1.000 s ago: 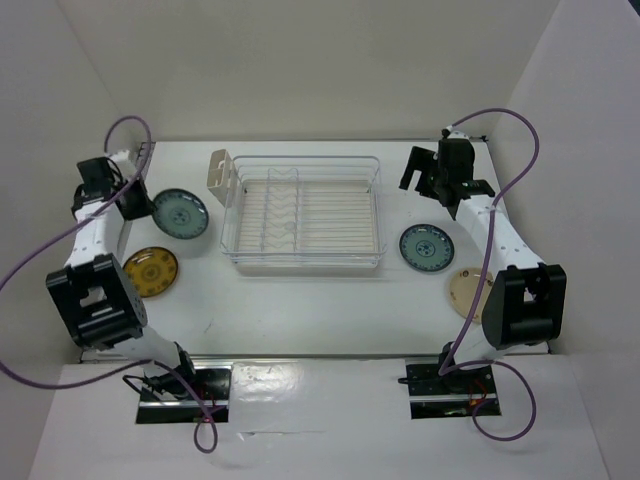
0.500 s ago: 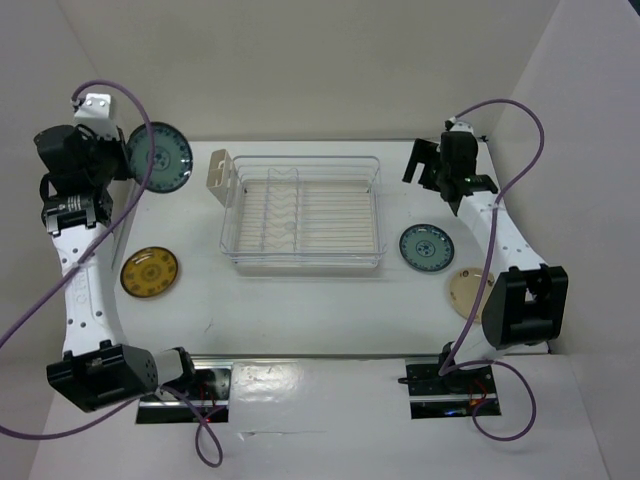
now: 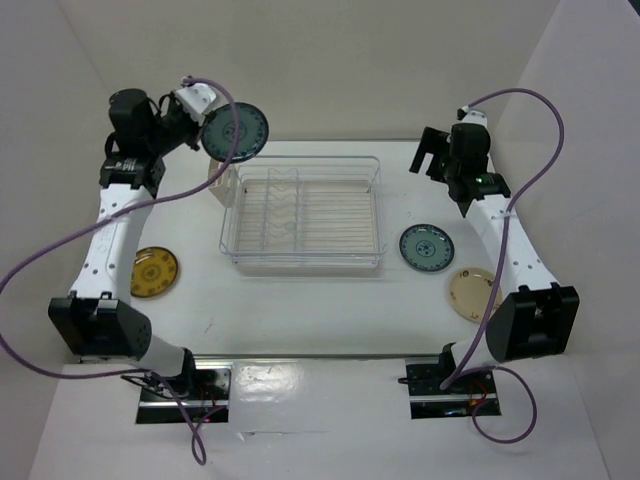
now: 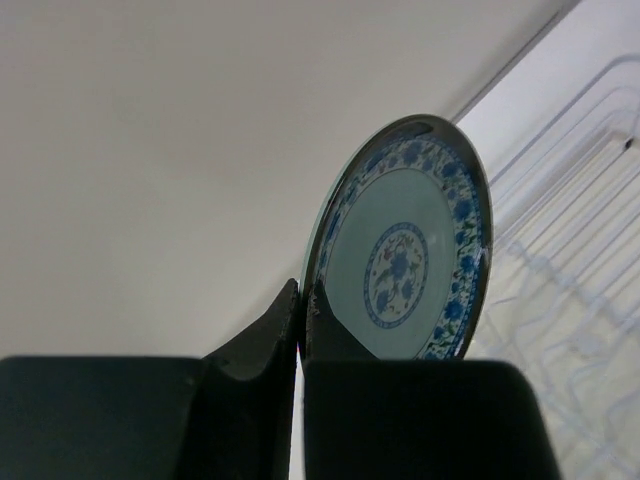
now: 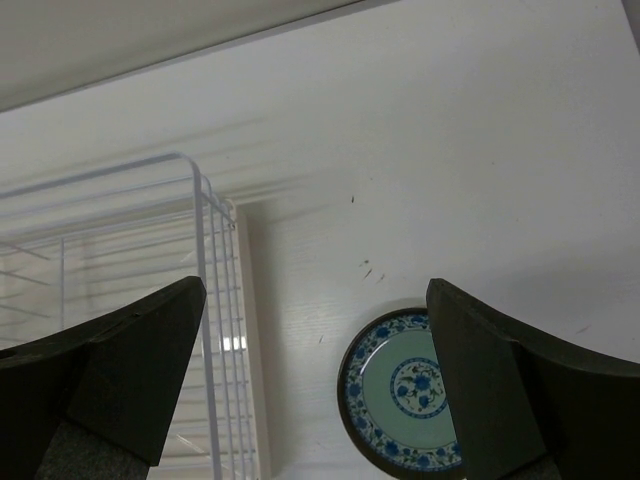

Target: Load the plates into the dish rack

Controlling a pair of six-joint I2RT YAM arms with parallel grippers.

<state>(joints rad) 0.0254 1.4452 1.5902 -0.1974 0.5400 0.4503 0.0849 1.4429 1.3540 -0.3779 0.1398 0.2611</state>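
Amber-brown plate (image 3: 153, 272): lies flat on the table (image 3: 300, 310) at the left of the overhead view, beside the left arm and well apart from the dish rack.

Left gripper (image 4: 300, 303): raised in the upper left of the overhead view. The wrist view shows its two dark fingers pressed together on the lower rim of a plate.

Held teal plate (image 3: 236, 132): stands on edge in the air, clear of the table, above and just beyond the rack's far left corner. Its blue-patterned face (image 4: 405, 262) shows in the left wrist view, with the rack's ribs at the right edge of that view.

Beige holder (image 3: 220, 176): hangs on the rack's left end, below the held plate.

Dish rack (image 3: 300, 262): white wire rack at the middle of the table, long side across the frame, with a white ribbed insert inside. No plate stands in it.

Right gripper (image 5: 312, 300): held high at the upper right of the overhead view, beyond the rack's far right corner. Its jaws stand wide apart with nothing between them. Its camera looks down on the rack's corner (image 5: 205, 240) and a plate.

Second teal plate (image 3: 427, 247): flat on the table just right of the rack, apart from it, and seen low between the right fingers (image 5: 405, 395).

Cream-beige plate (image 3: 468, 292): flat on the table in the lower right, near the second teal plate and partly under the right arm.
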